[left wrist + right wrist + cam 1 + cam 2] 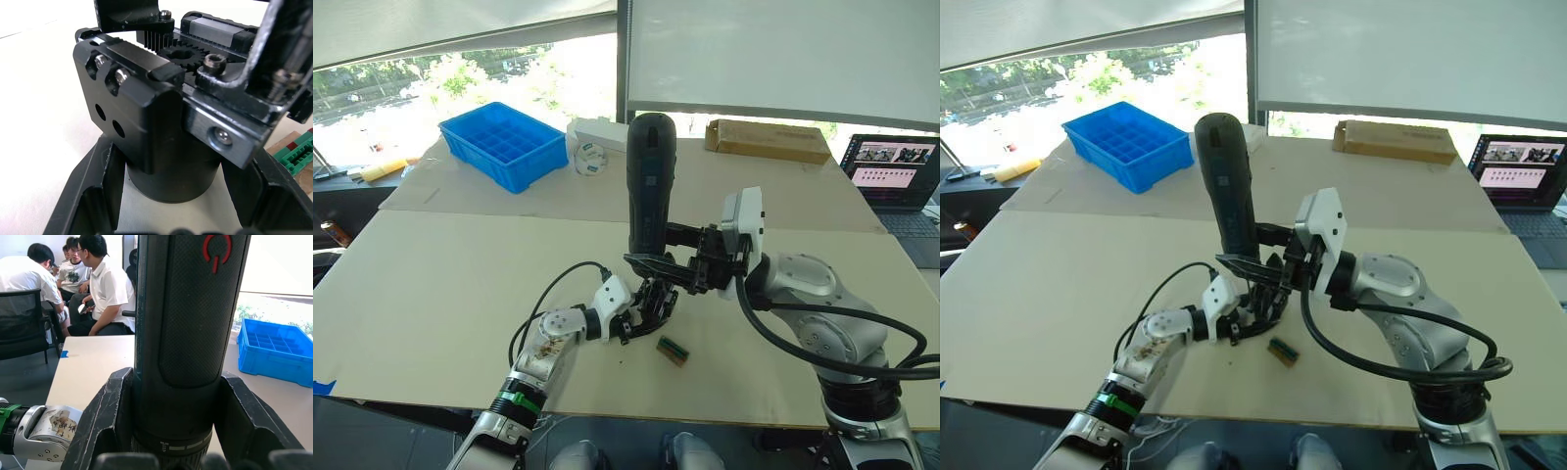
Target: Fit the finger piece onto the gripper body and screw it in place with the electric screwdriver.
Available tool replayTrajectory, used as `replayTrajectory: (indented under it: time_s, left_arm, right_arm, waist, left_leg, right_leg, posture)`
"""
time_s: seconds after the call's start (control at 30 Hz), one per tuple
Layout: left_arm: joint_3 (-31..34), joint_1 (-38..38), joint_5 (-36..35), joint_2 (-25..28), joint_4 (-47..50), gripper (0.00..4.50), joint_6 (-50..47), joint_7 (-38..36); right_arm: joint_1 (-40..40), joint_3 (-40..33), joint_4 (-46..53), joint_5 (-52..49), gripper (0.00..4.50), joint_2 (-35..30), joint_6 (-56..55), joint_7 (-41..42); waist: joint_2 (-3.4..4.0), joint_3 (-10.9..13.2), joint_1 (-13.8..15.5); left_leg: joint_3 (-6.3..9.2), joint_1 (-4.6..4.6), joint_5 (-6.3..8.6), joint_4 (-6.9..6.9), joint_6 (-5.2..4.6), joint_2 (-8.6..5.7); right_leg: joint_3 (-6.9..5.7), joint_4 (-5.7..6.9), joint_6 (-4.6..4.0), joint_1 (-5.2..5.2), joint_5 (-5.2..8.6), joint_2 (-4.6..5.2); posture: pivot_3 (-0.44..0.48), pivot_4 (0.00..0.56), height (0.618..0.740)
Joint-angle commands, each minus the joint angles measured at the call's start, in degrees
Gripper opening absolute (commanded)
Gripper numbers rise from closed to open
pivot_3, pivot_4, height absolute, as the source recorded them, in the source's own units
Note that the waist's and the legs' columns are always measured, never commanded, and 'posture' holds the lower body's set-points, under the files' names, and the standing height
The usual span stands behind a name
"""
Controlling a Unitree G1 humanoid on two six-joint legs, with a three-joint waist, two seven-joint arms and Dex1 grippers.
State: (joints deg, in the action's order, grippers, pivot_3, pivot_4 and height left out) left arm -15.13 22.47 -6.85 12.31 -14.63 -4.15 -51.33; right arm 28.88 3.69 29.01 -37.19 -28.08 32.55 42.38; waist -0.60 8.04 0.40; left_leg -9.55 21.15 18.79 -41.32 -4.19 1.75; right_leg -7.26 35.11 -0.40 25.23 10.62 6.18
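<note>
Electric screwdriver (pixel 650 186) stands upright, clamped in right gripper (pixel 658 262) — directly above gripper body (pixel 146 122), clamped by left gripper (pixel 641 311).

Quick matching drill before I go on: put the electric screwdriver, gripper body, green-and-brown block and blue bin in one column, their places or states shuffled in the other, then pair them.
1. electric screwdriver
2. gripper body
3. green-and-brown block
4. blue bin

A. lying loose on the table
B. far side of the table, robot's left
C. upright in the right end effector
D. between the left end effector's fingers

Pairs: 1-C, 2-D, 3-A, 4-B
</note>
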Motion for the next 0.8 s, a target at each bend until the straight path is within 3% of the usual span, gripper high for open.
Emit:
replayTrajectory:
  time_s: [0.03,0.33,0.8]
  left_arm:
    - [-2.2,-1.3,0.7,-0.1,-1.4,2.31,-2.2,-1.0]
    - [-2.3,-1.3,0.7,-0.1,-1.4,2.31,-2.2,-1.0]
    - [-2.2,-1.1,0.7,-0.1,-1.8,2.31,-2.1,-1.1]
  right_arm:
    - [-0.1,-1.2,0.5,0.2,1.9,0.6,-1.7,-0.4]
    - [-2.1,-2.1,-1.8,0.4,1.9,2.3,0.2,-4.6]
    - [-5.0,1.2,-1.1,2.5,1.9,-0.7,1.6,-3.3]
  waist:
    - [0.0,0.0,0.0]
    - [0.02,0.0,0.0]
    - [0.11,-0.4,0.0]
  left_leg:
    - [0.0,0.0,0.0,0.0,0.0,0.0]
    - [0.0,-0.02,0.0,0.0,0.0,0.0]
    - [0.01,-0.12,0.0,0.02,0.01,0.0]
  right_leg:
    - [0.0,0.0,0.0,0.0,0.0,0.0]
    - [0.0,0.01,0.0,-0.02,0.0,0.0]
    - [0.03,0.0,0.0,-0.09,0.01,0.02]
  posture:
    - [0.0,0.15,0.74]
    - [0.0,0.15,0.74]
    - [0.0,0.15,0.74]
